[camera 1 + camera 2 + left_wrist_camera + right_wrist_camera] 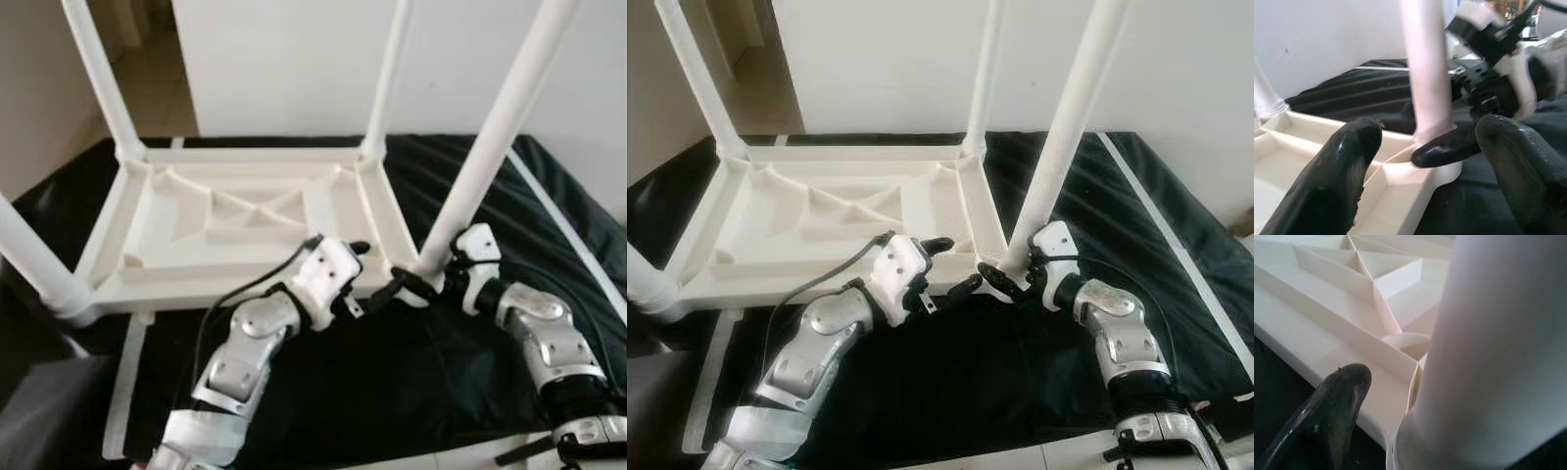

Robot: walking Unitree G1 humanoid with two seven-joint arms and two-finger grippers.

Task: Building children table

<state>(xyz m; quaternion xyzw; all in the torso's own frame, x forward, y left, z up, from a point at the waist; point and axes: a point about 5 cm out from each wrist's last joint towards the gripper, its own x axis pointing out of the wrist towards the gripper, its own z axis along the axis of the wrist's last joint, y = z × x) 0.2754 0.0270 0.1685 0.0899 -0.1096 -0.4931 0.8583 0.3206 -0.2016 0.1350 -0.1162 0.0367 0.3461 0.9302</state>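
A white children's table [245,211] lies upside down on a black cloth, its ribbed underside facing up and its legs standing upward. My right gripper [989,282] is at the base of the near right leg [490,147], open, with its jaws either side of the socket. One finger [1337,401] sits a little apart from the leg [1498,347]; the other is hidden behind it. My left gripper [358,279] hovers open just left of that corner, over the table's near rim, with nothing between its fingers [1337,166].
The black cloth [411,362] reaches the near edge and has white strips along its sides. The other legs [103,78] [392,69] [34,259] stand at the remaining corners. A white wall [294,59] is behind, and a grey object [39,411] at the near left.
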